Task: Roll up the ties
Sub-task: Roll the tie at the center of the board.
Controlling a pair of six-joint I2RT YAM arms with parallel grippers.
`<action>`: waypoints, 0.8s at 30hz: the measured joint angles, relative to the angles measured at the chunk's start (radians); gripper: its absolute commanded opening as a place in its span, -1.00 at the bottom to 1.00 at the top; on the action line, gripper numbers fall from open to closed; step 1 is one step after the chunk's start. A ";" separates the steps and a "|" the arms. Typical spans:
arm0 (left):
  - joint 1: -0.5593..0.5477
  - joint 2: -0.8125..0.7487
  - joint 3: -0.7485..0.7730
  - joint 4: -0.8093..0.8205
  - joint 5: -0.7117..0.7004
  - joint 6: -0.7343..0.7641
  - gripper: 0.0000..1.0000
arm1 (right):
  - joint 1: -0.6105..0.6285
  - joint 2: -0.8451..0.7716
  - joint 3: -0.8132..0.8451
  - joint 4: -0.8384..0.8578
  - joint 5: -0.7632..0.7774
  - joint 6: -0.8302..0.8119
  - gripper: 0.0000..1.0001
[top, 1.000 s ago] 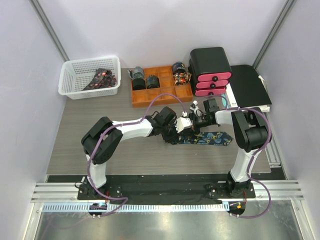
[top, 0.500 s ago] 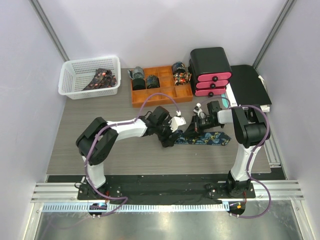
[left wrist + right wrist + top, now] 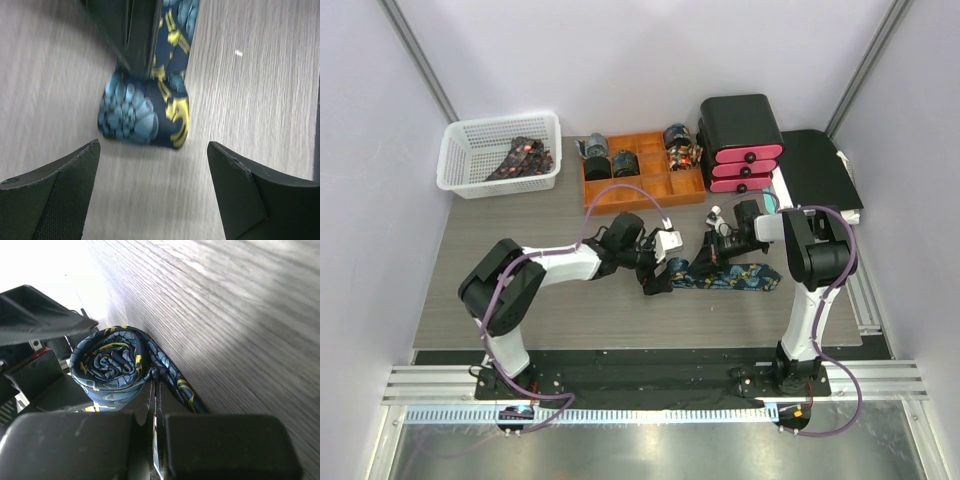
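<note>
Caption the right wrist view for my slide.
Right claw pinches a blue-and-gold tie beside its rolled coil on the grey table.

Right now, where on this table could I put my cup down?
Bare table lies between the white basket and the left arm, and along the near edge in front of the tie. Crowded: the back, with orange tray and drawer unit, and the centre, where the left gripper and right gripper meet.

Grey wood-grain tabletop (image 3: 537,323); pale lilac walls (image 3: 620,60) on 3 sides; aluminium rails (image 3: 430,384) at near edge.
</note>
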 measured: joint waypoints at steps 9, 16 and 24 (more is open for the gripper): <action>-0.013 0.116 0.032 0.102 0.047 0.043 0.33 | 0.000 0.026 0.026 -0.043 -0.018 -0.029 -0.98; -0.046 0.142 0.060 0.091 -0.008 0.088 -0.31 | -0.002 0.031 0.028 -0.069 -0.026 -0.033 -0.96; -0.076 0.158 0.166 -0.098 -0.094 0.137 -0.55 | -0.035 0.021 0.056 -0.129 -0.017 -0.039 -0.36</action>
